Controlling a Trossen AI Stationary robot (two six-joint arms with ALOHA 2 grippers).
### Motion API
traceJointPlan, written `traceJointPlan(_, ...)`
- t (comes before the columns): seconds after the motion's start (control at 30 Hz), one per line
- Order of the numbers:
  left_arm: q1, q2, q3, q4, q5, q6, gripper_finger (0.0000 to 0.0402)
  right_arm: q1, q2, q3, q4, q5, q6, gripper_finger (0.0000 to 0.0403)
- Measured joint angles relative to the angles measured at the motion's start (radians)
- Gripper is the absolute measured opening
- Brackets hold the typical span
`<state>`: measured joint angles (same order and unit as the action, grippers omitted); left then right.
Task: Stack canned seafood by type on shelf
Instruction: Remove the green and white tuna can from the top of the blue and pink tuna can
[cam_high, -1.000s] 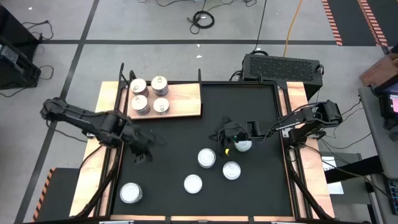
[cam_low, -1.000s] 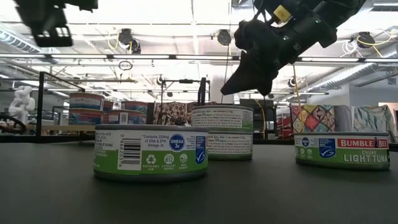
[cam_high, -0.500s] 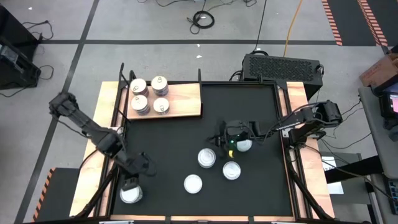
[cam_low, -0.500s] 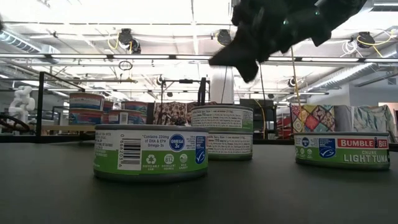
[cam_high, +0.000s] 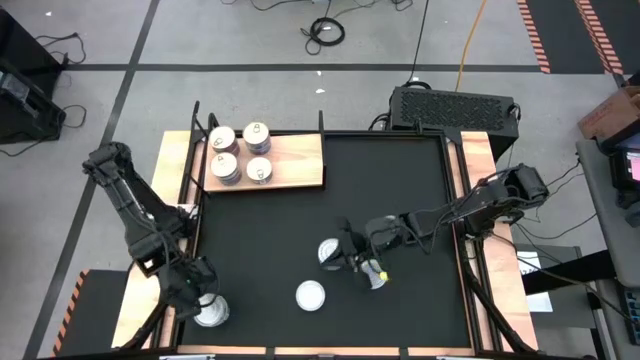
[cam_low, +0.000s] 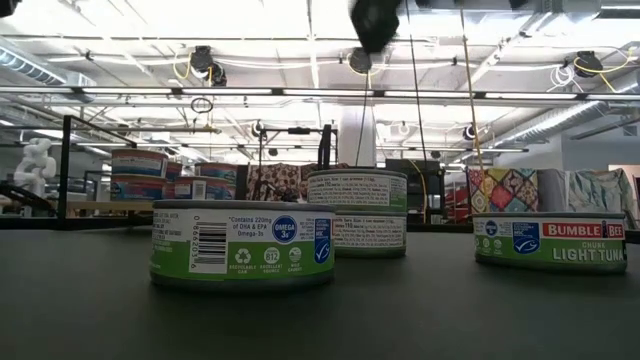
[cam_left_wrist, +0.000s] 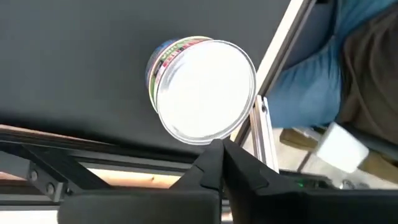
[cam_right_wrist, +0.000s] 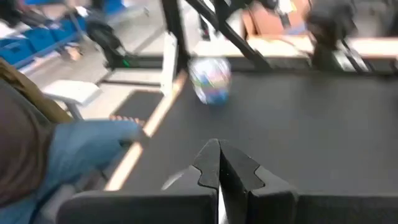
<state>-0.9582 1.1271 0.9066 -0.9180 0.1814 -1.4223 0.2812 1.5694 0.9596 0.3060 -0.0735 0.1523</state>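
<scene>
Four stacks of canned seafood (cam_high: 238, 154) stand on the wooden shelf (cam_high: 295, 160) at the table's far left. Loose tins rest on the black mat: one near the front left (cam_high: 209, 312), one at the front middle (cam_high: 310, 294), two stacked beside my right gripper (cam_high: 329, 252), and one partly under it (cam_high: 373, 279). My left gripper (cam_left_wrist: 222, 155) hangs shut above the front-left tin (cam_left_wrist: 205, 90), its tips beside the rim, holding nothing. My right gripper (cam_right_wrist: 217, 155) is shut and empty, raised over the middle tins (cam_high: 350, 256), pointing toward the table's left.
In the low view a green-labelled tin (cam_low: 243, 245) stands in front, a tuna tin (cam_low: 550, 240) stands at the right, and more tins (cam_low: 357, 190) are behind. Metal frame rails (cam_left_wrist: 267, 130) run along the table's left edge. A person's blue-trousered leg (cam_right_wrist: 74, 149) shows beyond the near edge.
My left gripper has swung from the mat's left middle toward the near edge and now hangs over the front-left tin. My right gripper has risen, leaving the low view's top, turned, and shifted toward the table's left and near side. No tin has moved.
</scene>
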Motion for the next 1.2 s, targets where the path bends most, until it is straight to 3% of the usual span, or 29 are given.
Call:
traceJointPlan(0.17,-0.050,0.010,0.000,-0.015,-0.064,-0.039,0.0004,0.074,0.139,0.189,-0.055,-0.004,-0.066,0.0000)
traceJointPlan(0.37,-0.044,0.024,0.000,-0.132,-0.067,-0.039,0.0002,0.128,0.389,0.526,-0.211,-0.008,-0.130,0.0000)
traceJointPlan(0.53,-0.036,0.032,-0.001,-0.221,-0.071,-0.026,0.0002,0.142,0.616,0.808,-0.265,-0.034,-0.188,0.0000)
traceJointPlan(0.77,-0.036,0.044,-0.070,-0.189,-0.063,-0.026,0.0001,0.117,0.890,1.158,-0.279,-0.100,-0.198,0.0000)
traceJointPlan(0.97,-0.027,0.046,-0.112,-0.162,-0.022,-0.036,0.0001,0.075,1.026,1.329,-0.274,-0.134,-0.167,0.0000)
traceJointPlan(1.2,0.021,0.049,-0.141,-0.088,-0.021,-0.001,0.0000,0.025,1.115,1.358,-0.164,-0.192,-0.074,0.0000)
